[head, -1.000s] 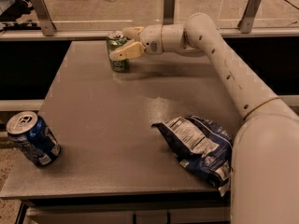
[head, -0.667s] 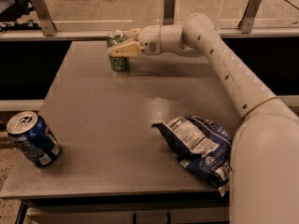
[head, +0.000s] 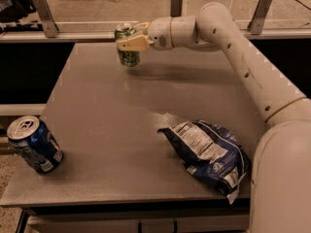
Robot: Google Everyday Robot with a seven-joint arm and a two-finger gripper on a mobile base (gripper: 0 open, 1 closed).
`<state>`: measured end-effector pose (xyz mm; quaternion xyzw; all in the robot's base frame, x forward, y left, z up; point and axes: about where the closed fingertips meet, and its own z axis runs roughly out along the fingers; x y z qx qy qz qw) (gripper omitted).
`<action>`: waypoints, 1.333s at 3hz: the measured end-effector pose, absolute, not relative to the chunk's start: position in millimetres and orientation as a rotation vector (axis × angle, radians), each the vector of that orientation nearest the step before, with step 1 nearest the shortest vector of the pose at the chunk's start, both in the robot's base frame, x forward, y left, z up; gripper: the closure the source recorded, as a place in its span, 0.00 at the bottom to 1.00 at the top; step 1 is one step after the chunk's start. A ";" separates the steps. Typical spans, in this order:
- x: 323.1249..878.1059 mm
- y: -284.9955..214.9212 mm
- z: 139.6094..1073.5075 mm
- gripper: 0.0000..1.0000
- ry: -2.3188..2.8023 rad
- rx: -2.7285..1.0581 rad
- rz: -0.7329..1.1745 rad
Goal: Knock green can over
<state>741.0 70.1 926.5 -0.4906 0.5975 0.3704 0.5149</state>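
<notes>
The green can is at the far edge of the grey table, left of centre, roughly upright with its silver top showing. My gripper reaches in from the right on the white arm. It is shut on the can: one pale fingertip crosses the can's front and the other finger is behind its top. The can's base is lifted a little clear of the tabletop.
A blue can stands tilted at the table's front left corner. A dark blue crinkled snack bag lies at the front right. A rail with metal posts runs behind the table. My white upper arm fills the lower right edge.
The gripper and the green can have shifted together slightly up and to the right in the view. The blue can and the snack bag have not moved.
</notes>
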 end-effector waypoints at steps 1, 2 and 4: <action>716.2 62.6 956.5 1.00 1.581 -1.315 0.728; 704.6 60.4 987.9 1.00 1.754 -1.436 0.531; 664.0 24.1 944.9 1.00 2.281 -1.508 0.413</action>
